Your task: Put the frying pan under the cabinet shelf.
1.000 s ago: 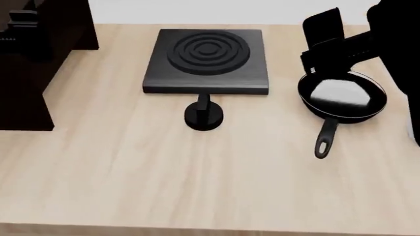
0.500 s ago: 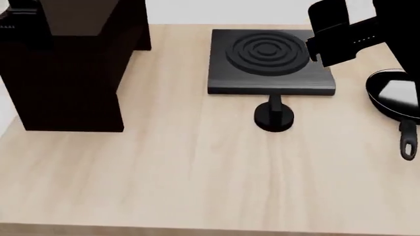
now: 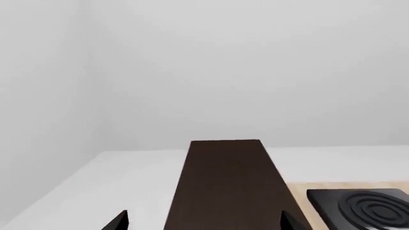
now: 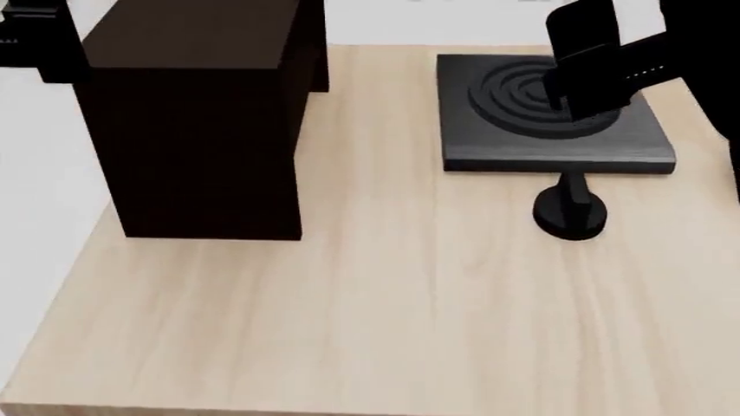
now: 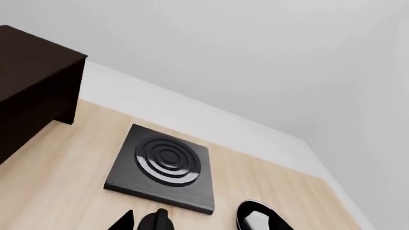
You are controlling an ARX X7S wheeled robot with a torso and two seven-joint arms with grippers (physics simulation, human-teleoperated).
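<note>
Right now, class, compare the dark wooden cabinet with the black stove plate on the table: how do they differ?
The cabinet shelf is a tall box of dark brown wood; the stove plate is a low, flat, square black slab. The cabinet's top is plain, the plate's carries raised concentric rings. The cabinet stands at the table's left side, the plate at its right rear. Both are dark and rest on the table.

Count: 1 cabinet (image 4: 197, 121), 1 stove plate (image 4: 549, 108), 1 black knob (image 4: 569, 211) just in front of the plate, 1 pan (image 5: 255, 221) (right wrist view only, partly cut off), 1 surface (image 4: 382, 312). 2 arms in head view: left (image 4: 29, 35), right (image 4: 625, 61).
</note>
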